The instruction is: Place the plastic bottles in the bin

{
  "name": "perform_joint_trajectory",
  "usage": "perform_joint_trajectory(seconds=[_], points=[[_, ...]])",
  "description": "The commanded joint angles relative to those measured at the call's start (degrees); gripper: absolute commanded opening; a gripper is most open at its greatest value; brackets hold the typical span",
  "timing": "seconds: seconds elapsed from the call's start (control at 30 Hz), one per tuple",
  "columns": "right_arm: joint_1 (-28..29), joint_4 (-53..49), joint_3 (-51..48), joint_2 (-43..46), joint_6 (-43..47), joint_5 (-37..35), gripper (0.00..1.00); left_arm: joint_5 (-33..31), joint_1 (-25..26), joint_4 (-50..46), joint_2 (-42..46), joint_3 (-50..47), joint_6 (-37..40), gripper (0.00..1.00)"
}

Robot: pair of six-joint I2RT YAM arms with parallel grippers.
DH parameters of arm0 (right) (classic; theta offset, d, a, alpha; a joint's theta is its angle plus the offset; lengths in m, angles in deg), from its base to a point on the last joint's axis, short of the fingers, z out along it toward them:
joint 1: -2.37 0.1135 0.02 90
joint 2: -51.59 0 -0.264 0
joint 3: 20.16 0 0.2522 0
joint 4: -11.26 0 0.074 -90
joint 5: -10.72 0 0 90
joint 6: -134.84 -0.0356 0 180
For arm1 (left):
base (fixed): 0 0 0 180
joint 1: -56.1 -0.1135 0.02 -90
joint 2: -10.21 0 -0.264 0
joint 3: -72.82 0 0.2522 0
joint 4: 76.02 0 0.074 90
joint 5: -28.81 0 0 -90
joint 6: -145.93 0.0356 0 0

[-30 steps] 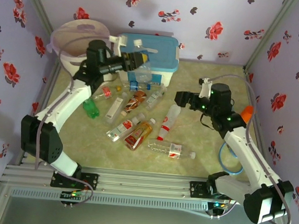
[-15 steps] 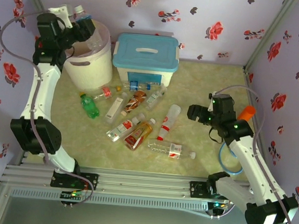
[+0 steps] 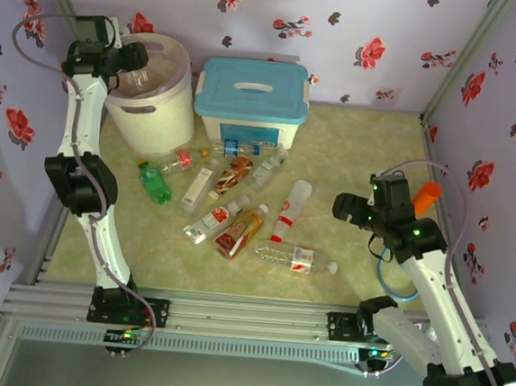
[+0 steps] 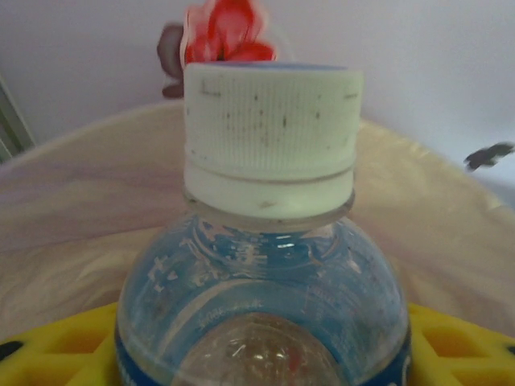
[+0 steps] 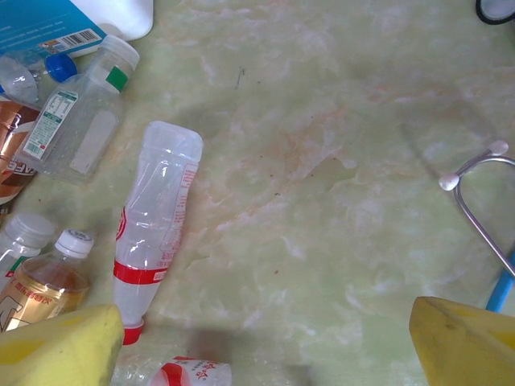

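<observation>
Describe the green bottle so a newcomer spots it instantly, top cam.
Start at the round white bin in the far left corner. In front of it, at the left end of the scattered bottles, lies the green bottle. It is the only green one; its neighbours are clear or amber.

Right gripper: yellow pads at near corners, jaws wide apart, nothing betw. them.
Table: pale green, marbled.
Clear bottle: red label, lying left of centre, red cap toward near side.
Amber bottle: white cap, just left of it.
Green-banded clear bottle: far left (label w/ small print).
White box: far-left corner.
Blue cable and grey wire: right edge.
</observation>
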Motion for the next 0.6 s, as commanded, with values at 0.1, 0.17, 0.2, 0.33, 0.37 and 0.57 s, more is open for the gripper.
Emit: perform_joint_trajectory(seconds=[0.1, 0.17, 0.2, 0.33, 0.37, 0.57], points=[[-0.4, 0.6, -2.2, 1.0, -0.8, 4.1, 0.94, -0.8, 0.8, -12.8, -4.7, 5.7, 6.3, 0.0], [-0.4, 1.7, -2.7, 1.4, -1.3, 5.5, 0.94, -0.7, 1.4, -14.7, -6.2, 6.4, 7.8, 0.0], [-0.4, 1.8, -2.9, 1.5, -1.4, 5.9, 0.94, -0.7, 1.6, -16.1, -7.1, 7.2, 8.3, 0.0], [-0.5, 1.1, -3.8, 2.0, -1.8, 6.8, 0.94, -0.7, 2.4, -19.4, -10.6, 10.3, 9.7, 0.0], [-0.4, 0.9, -4.2, 2.2, -1.7, 6.8, 0.94, -0.7, 2.4, -19.4, -11.0, 10.2, 9.7, 0.0], [-0.4, 1.0, -5.4, 3.0, -1.6, 6.4, 0.94, -0.4, 3.0, -19.7, -13.8, 9.6, 9.7, 0.0]])
